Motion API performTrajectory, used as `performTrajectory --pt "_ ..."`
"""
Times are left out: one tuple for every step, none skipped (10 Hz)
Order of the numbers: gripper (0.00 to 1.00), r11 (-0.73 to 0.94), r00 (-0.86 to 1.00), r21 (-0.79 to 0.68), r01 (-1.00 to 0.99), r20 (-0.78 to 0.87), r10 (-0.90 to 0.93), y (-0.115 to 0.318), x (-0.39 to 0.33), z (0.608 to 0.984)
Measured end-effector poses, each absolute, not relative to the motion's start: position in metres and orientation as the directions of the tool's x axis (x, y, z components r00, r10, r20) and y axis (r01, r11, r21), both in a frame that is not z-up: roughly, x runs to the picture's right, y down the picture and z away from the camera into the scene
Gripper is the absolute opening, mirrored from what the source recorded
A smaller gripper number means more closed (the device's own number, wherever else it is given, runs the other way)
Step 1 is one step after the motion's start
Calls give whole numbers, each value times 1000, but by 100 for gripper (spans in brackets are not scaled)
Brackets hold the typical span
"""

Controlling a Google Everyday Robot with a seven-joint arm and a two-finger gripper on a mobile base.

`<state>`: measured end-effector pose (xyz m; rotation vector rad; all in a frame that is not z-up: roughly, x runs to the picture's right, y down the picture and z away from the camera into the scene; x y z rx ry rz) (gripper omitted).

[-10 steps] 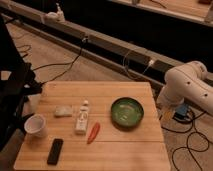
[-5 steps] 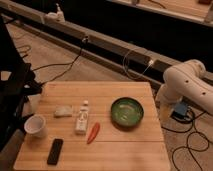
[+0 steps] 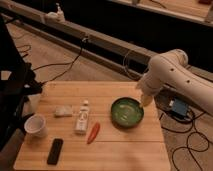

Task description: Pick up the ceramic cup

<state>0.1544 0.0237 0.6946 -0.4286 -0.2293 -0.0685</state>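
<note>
White ceramic cup [image 3: 36,125], wide-mouthed, gripper [image 3: 145,100] beside green bowl [image 3: 127,112]

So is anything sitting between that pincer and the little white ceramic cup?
Yes. The pincer hangs at the round green bowl's right rim; the small white ceramic cup stands far left. Between them sit the bowl, a white bottle and a red pepper-like piece, all low.

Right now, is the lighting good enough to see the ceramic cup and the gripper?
Camera view: warm, dim light; the ceramic cup stands out pale on the table; the gripper, well to the right of it at the green bowl's right rim, is pale white; slight sheen inside the green bowl.
</note>
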Motion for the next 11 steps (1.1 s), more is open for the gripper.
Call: performTrajectory --pt "65 911 959 -383 155 281 -45 18 135 691" --pt "65 912 939 -353 209 332 -86 12 111 685" --pt "65 908 913 -320 271 384 -137 8 85 678" --pt "65 897 877 -279 343 438 -199 6 53 669" --pt "65 885 847 -251 393 474 -241 6 29 662" --pt "65 868 812 -224 442 511 -282 9 5 656" --pt "65 850 773 -189 491 545 -325 13 -16 646" --pt "65 842 756 -174 510 557 -343 15 -23 641" --pt "65 842 756 -174 511 558 -343 15 -23 641" --pt "65 842 756 -174 511 558 -344 15 -23 641" --pt "65 842 756 -174 510 558 -343 15 -23 641"
